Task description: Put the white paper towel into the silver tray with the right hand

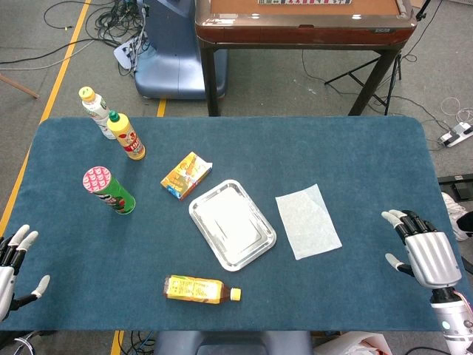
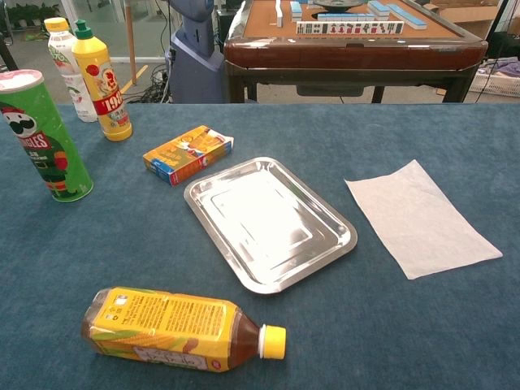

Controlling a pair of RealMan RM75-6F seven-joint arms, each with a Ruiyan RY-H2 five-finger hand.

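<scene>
A white paper towel [image 1: 308, 221] lies flat on the blue tabletop [image 1: 355, 148], just beside the silver tray [image 1: 231, 223] on the side toward the right edge, apart from it and not yet in it. The tray sits empty near the middle, turned at an angle to the front edge, so its open face is ready to receive the towel. The right hand [image 1: 424, 251] waits near the right edge toward the front right corner, fingers apart and holding nothing, well apart from the towel it must reach for. The left hand [image 1: 13, 260] rests at the front left corner, also open and empty, out of the way. Only the head view shows the hands; the chest view shows neither. The chest view instead gives a closer look at the towel's thin, slightly creased sheet and the tray's raised rim, which the towel must clear.
</scene>
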